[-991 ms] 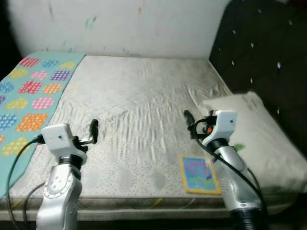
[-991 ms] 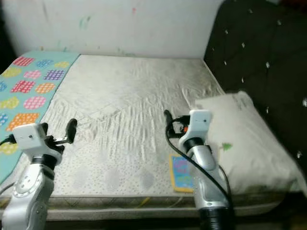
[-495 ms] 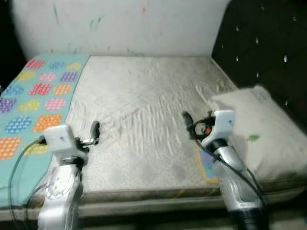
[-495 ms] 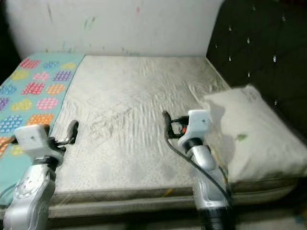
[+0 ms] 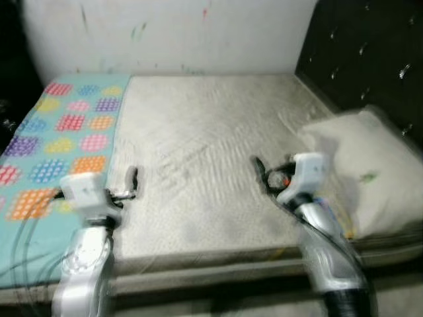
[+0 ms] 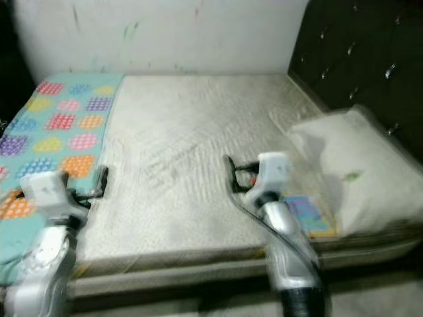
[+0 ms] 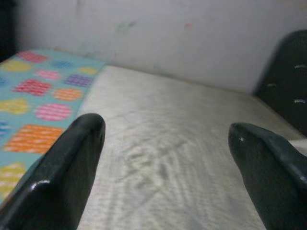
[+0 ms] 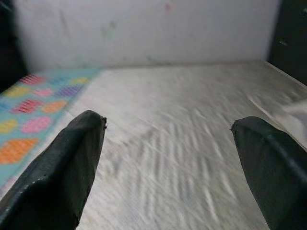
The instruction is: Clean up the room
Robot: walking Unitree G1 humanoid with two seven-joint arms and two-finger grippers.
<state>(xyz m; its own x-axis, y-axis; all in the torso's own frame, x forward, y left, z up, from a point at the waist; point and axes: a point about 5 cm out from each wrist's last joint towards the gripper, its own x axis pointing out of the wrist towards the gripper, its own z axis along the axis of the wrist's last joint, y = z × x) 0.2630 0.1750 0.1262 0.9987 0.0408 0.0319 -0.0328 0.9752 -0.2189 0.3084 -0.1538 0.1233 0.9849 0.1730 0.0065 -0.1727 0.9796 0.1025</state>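
A teal blanket with bright patches is lying along the left side of the mattress, against the white wall. I am holding my left gripper over the mattress's near left part, just beside the blanket's edge; its fingers are standing wide apart with nothing between them. My right gripper is hovering over the mattress to the right of the middle, its fingers also spread wide and gripping nothing. Just right of my right arm a small colourful book is lying flat near the front edge of the mattress. Beside it a white pillow is resting against the dark tufted headboard. Both head views are blurring slightly.
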